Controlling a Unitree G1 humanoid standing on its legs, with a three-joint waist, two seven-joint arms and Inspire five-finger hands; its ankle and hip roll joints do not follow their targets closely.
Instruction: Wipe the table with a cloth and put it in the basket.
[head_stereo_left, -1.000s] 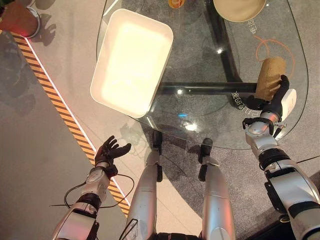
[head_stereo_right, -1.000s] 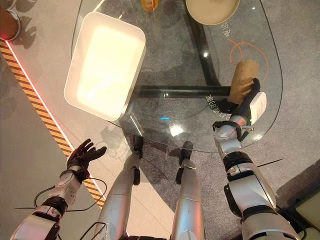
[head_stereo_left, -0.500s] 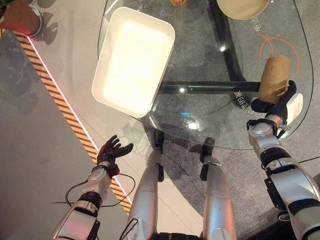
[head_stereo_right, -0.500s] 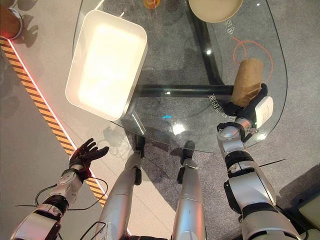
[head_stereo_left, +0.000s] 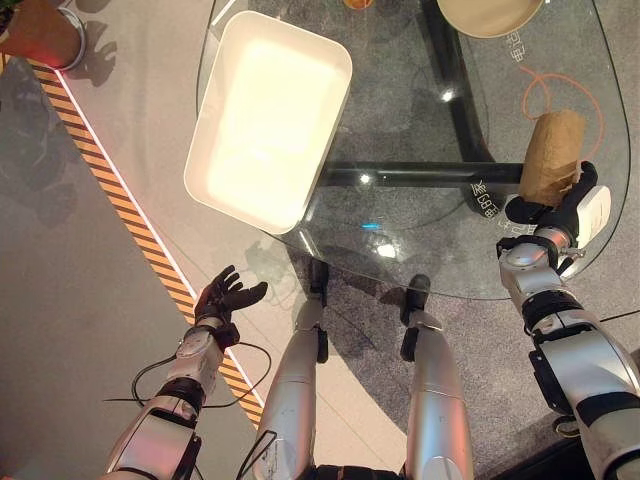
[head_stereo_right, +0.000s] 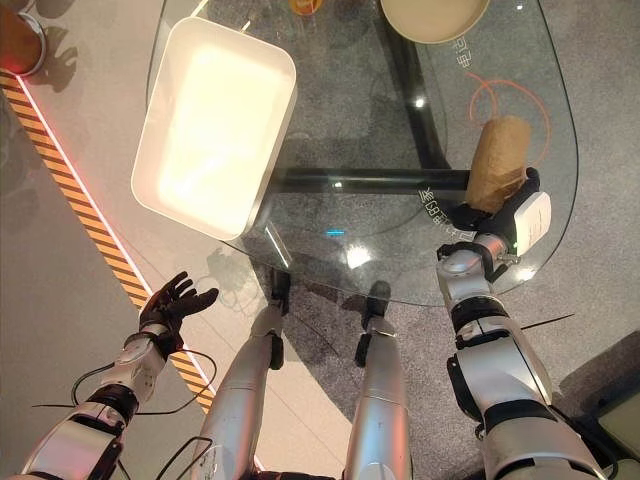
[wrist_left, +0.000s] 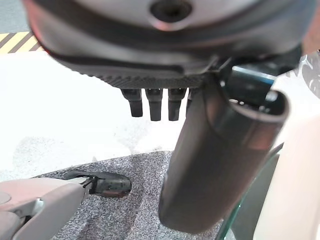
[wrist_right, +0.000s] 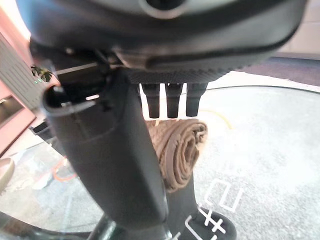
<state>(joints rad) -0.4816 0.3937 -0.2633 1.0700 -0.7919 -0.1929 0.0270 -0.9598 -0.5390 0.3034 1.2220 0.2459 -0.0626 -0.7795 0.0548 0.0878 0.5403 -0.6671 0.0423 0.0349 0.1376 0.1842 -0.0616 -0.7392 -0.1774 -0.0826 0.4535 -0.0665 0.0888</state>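
A round glass table (head_stereo_left: 400, 250) sits in front of the robot, with a dark crossbar frame visible through the top. On it are 1 white rectangular basket (head_stereo_left: 268, 120), 1 tan bowl (head_stereo_left: 488, 14) at the far edge, and 1 rolled brown cloth (head_stereo_left: 552, 157).

The basket, the largest item, stands on the table's left side, overhanging the rim. The bowl lies at the far right. The cloth lies near the table's right edge, well apart from the basket, over an orange loop marking (head_stereo_left: 565, 100) seen beneath the glass.

The right hand (head_stereo_left: 560, 205) rests at the near end of the cloth, fingers spread open around the roll and the thumb alongside. The left hand (head_stereo_left: 224, 297) hangs off the table over the floor, fingers spread and holding nothing, beside 1 yellow-and-black striped floor line (head_stereo_left: 120, 205).
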